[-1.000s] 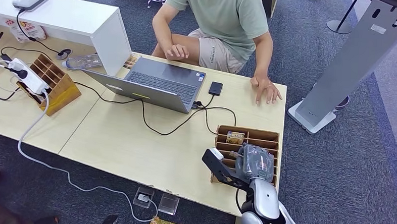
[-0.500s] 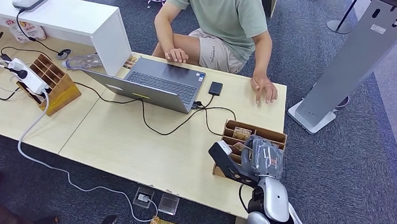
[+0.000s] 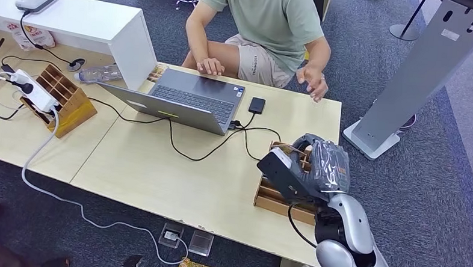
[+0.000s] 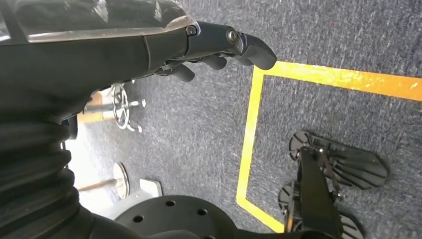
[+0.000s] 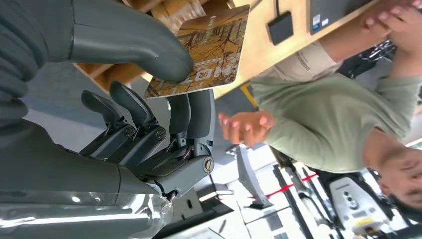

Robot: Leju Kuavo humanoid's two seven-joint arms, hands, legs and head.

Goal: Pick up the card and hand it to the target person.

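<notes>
My right hand [image 3: 308,170] hangs above the wooden slotted card box [image 3: 273,198] at the desk's near right corner. It pinches a brown printed card [image 5: 209,50] between thumb and fingers [image 5: 191,112]. A person in a green shirt [image 3: 266,14] sits across the desk. One of the person's hands [image 3: 312,79] is raised off the desk toward me, seen past the card [image 5: 246,127] in the right wrist view. My left hand [image 4: 214,45] hangs over the carpet, fingers loosely curled, holding nothing.
An open laptop [image 3: 184,98] with a black cable stands mid-desk, a small black device [image 3: 257,105] beside it. A second wooden box [image 3: 64,99] with a power strip sits at the left. A grey kiosk stand [image 3: 411,81] rises right of the desk.
My right hand rose from the card box and moved toward the person, carrying the card. The person lifted a hand off the desk toward it.
</notes>
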